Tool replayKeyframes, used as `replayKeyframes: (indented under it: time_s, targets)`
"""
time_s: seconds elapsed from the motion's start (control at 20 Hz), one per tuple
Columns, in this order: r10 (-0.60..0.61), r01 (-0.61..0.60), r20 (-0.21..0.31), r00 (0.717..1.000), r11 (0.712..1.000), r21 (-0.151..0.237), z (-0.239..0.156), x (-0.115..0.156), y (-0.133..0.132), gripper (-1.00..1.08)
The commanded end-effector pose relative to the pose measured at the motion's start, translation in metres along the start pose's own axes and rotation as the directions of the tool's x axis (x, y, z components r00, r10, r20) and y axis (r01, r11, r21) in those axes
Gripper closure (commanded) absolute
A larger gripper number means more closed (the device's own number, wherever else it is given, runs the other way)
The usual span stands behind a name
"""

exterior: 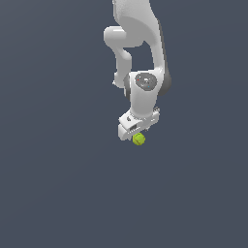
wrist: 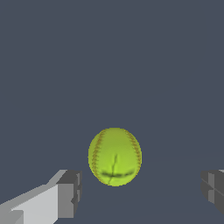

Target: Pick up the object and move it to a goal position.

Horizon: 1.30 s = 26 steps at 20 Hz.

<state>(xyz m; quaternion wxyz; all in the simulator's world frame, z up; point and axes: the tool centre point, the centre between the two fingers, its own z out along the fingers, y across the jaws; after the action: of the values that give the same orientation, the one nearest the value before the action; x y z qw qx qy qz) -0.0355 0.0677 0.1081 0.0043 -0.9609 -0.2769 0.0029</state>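
One step looked underway, the approach: the ball [wrist: 114, 156] was not yet gripped, and lifting and carrying it to the goal remained. No goal marker showed. The gripper [exterior: 135, 131] hung spread wide, its fingers [wrist: 70, 192] well apart at the ball's nine and three o'clock in the wrist view, touching nothing, holding nothing

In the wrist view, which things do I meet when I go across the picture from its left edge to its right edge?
One gripper finger → the yellow-green ball, in the gap with space on both sides → the other gripper finger, partly cut off by the edge.
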Motion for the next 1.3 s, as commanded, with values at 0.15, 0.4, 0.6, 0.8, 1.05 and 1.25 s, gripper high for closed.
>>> replayKeyframes:
  time_s: [0.15,0.4,0.6,0.8,1.05,1.25]
  targets:
    - [-0.121,0.121,-0.001,0.993,0.993,-0.007,0.011,-0.004,-0.01,-0.92]
    - [-0.18,0.179,-0.001,0.984,0.984,-0.01,0.016,-0.007,-0.016,-0.92]
    - [-0.194,0.194,-0.001,0.981,0.981,-0.01,0.017,-0.007,-0.017,-0.92]
    - [-0.188,0.188,-0.001,0.982,0.982,-0.01,0.02,-0.007,-0.016,-0.92]
    - [-0.191,0.191,-0.001,0.982,0.982,-0.01,0.038,-0.008,-0.017,-0.92]
    - [-0.193,0.193,-0.001,0.981,0.981,-0.01,0.057,-0.008,-0.017,-0.92]
